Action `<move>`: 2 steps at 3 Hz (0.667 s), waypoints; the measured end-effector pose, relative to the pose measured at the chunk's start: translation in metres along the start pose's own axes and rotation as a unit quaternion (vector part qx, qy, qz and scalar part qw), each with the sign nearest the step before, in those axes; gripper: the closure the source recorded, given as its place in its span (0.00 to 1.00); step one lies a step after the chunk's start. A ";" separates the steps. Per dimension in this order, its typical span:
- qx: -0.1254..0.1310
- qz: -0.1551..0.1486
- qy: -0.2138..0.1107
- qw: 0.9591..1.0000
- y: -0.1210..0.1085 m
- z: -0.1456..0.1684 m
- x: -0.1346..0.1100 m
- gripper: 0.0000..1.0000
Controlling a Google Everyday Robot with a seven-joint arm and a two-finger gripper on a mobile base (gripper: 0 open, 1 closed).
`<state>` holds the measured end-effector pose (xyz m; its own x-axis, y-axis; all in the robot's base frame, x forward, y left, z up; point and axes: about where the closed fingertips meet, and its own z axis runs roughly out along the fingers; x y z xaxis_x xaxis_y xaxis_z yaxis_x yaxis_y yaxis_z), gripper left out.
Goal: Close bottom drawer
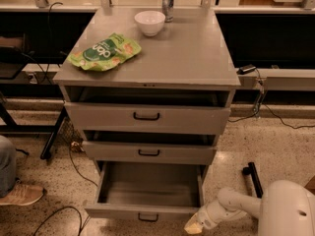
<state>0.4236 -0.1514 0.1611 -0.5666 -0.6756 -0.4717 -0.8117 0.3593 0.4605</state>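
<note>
The bottom drawer is the lowest of three grey cabinet drawers. It stands pulled far out, its empty inside showing, with a small black handle on its low front panel. My gripper is at the end of the white arm, low near the floor, close to the drawer's front right corner. The middle drawer and the top drawer stand slightly out.
On the cabinet top lie a green snack bag, a white bowl and a metal can. A person's shoe and cables are on the floor at left. A black bar lies at right.
</note>
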 end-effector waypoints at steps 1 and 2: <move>0.005 0.000 -0.004 1.000 -0.001 0.001 0.000 1.00; 0.019 0.000 -0.017 1.000 -0.003 0.002 -0.001 1.00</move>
<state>0.4261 -0.1505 0.1583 -0.5709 -0.6531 -0.4975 -0.8159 0.3840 0.4322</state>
